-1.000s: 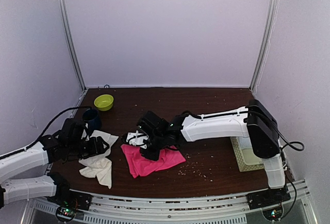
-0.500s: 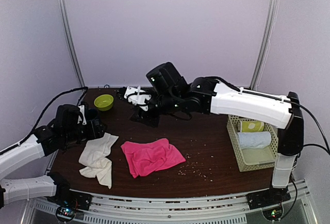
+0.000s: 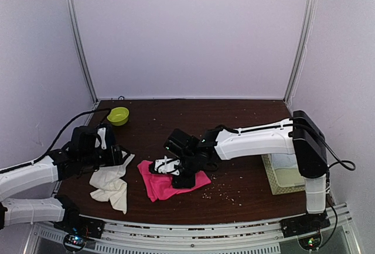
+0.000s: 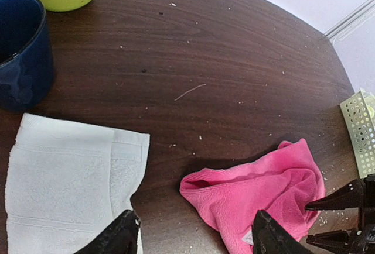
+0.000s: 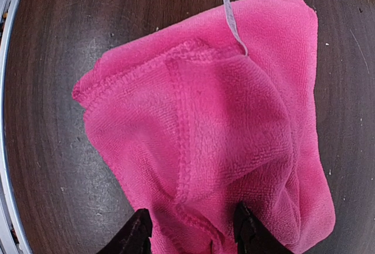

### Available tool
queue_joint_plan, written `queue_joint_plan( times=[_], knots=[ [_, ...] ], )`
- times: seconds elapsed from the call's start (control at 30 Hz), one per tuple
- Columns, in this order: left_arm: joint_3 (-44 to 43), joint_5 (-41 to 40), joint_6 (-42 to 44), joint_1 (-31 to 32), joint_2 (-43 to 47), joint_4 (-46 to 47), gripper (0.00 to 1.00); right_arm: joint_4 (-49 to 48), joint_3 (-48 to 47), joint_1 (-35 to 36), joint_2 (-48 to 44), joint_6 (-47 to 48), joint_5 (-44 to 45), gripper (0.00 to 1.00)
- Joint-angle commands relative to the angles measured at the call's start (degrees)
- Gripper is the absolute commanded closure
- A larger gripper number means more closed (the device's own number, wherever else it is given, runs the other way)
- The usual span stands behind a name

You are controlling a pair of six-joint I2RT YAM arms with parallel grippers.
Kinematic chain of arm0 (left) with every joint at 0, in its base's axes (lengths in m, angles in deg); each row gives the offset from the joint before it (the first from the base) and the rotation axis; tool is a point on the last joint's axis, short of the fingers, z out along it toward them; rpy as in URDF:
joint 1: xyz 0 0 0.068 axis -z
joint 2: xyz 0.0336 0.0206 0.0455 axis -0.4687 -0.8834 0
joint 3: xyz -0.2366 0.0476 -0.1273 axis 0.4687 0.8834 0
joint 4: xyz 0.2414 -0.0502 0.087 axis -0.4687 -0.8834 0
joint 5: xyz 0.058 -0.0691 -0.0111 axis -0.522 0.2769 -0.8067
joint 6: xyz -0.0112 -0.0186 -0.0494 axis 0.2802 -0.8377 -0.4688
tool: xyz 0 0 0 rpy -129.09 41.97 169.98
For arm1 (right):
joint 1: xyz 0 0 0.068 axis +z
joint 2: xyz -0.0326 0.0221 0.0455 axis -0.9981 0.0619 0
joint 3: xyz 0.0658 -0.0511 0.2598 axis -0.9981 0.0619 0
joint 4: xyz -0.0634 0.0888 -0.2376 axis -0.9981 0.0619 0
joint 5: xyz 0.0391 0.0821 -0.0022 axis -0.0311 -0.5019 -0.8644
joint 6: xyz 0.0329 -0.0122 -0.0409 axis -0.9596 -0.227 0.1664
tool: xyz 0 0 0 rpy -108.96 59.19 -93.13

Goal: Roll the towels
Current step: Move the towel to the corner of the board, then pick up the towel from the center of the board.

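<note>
Showing the dark wooden table [image 3: 246, 119] from above: a yellow-green bowl [image 3: 118, 115] stands at 10 o'clock, with a navy mug [image 4: 20, 49] just beside it toward 7 o'clock, the mug's inside too dark to judge and the mug itself hidden by the left arm in the top view. A perforated basket [image 3: 275, 184] at 4 o'clock is largely masked by the right arm, so its contents cannot be made out. The pink towel [image 5: 205, 119] lies crumpled near centre toward 6 o'clock; its small pale tag [image 5: 231, 17] carries no legible writing. The cream towel [image 4: 64, 178] lies part-folded at 8 o'clock, apart from the pink one. The right gripper [image 5: 190, 230] has its fingers apart, astride a fold at the pink towel's edge. The left gripper [image 4: 196, 236] has its fingers spread wide and holds nothing, above the bare wood between the two towels.
</note>
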Motion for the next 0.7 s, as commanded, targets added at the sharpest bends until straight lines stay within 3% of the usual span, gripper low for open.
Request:
queue_joint_plan(
  times=[0.0, 0.2, 0.53, 0.67],
  knots=[
    [0.6, 0.9, -0.18, -0.34, -0.19, 4.03, 0.31, -2.17, -1.3, 0.31, 0.55, -0.88, 1.05, 0.5],
    [0.75, 0.48, -0.08, -0.38, -1.14, 4.41, 0.3, -2.93, -3.73, 0.64, 1.82, -3.21, 0.08, 0.51],
    [0.87, -0.12, -0.06, -0.36, -1.98, 4.73, 0.3, -1.72, -6.3, 0.69, 3.9, -4.26, 1.03, 0.72],
    [0.87, -0.33, -0.11, -0.36, -1.98, 4.65, 0.3, -1.82, -6.96, 0.61, 2.7, -4.79, 2.06, 0.86]
  ],
)
